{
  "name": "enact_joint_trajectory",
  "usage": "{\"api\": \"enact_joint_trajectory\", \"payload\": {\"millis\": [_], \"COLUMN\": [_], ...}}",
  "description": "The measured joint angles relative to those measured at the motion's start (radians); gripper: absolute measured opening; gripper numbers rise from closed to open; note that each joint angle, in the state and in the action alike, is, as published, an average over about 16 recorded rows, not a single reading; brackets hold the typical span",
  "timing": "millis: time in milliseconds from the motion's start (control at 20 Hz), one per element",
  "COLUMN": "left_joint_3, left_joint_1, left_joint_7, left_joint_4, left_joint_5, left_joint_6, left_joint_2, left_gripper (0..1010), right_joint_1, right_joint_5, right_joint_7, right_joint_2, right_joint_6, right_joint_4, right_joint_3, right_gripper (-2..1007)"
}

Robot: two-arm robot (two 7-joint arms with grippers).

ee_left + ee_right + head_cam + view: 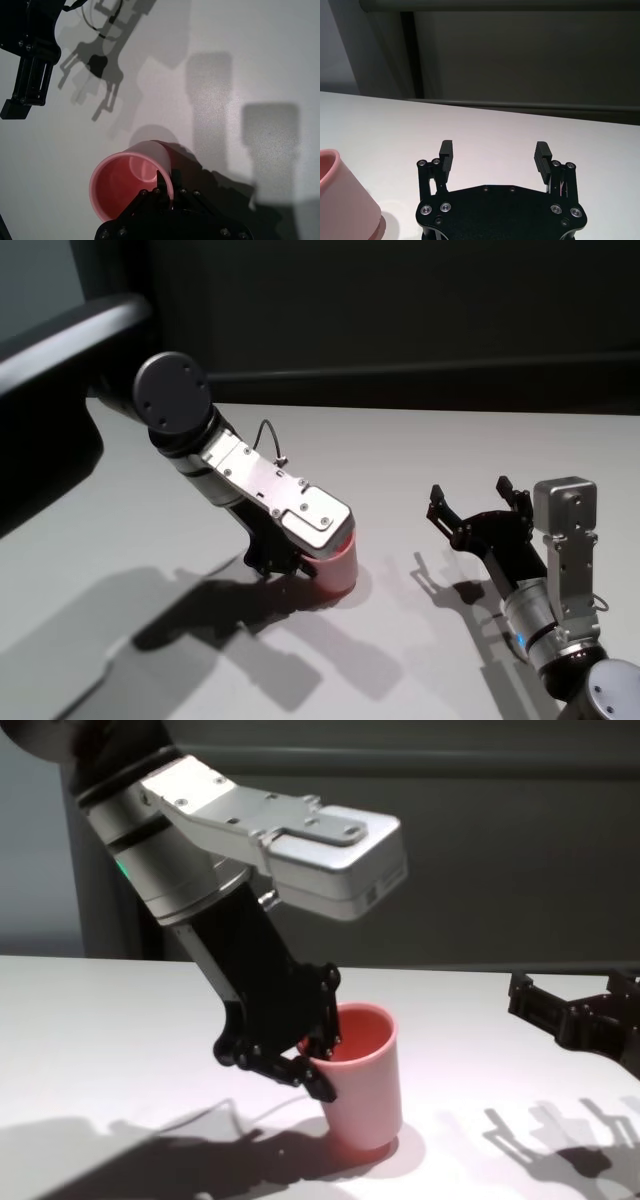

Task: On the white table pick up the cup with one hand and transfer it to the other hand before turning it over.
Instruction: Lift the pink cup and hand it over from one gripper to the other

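Note:
The pale-pink cup (340,566) (367,1092) tilts to the left, mouth up, as it starts to lift off the white table (420,445). My left gripper (321,1067) (163,186) reaches down from the left and is shut on the cup's near rim, one finger inside the wall and one outside. In the left wrist view the cup (122,184) shows its open mouth and hollow inside. To the right of the cup, my right gripper (470,496) (495,152) hovers low over the table, open and holding nothing. The cup (342,197) sits just off to its side.
The table's far edge (420,408) meets a dark wall. A dark bulky shape (45,410) fills the left side of the head view. Arm shadows (230,635) lie on the near table.

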Motion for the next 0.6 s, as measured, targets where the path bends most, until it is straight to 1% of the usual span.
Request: {"api": "enact_joint_trajectory", "payload": {"millis": [100, 250, 600], "left_joint_3": [-0.014, -0.040, -0.123], "left_joint_1": [0.012, 0.034, 0.097], "left_joint_7": [0.017, 0.047, 0.132], "left_joint_4": [-0.011, -0.032, -0.088], "left_joint_5": [-0.021, -0.061, -0.182], "left_joint_6": [0.013, 0.036, 0.091], "left_joint_2": [0.010, 0.029, 0.089], "left_gripper": [54, 54, 54], "right_joint_1": [0.000, 0.000, 0.000], "right_joint_5": [0.000, 0.000, 0.000], "right_joint_7": [0.000, 0.000, 0.000], "right_joint_2": [0.000, 0.000, 0.000], "right_joint_6": [0.000, 0.000, 0.000], "right_joint_4": [0.000, 0.000, 0.000], "right_joint_3": [0.000, 0.000, 0.000], "right_gripper": [1002, 1002, 1002]}}
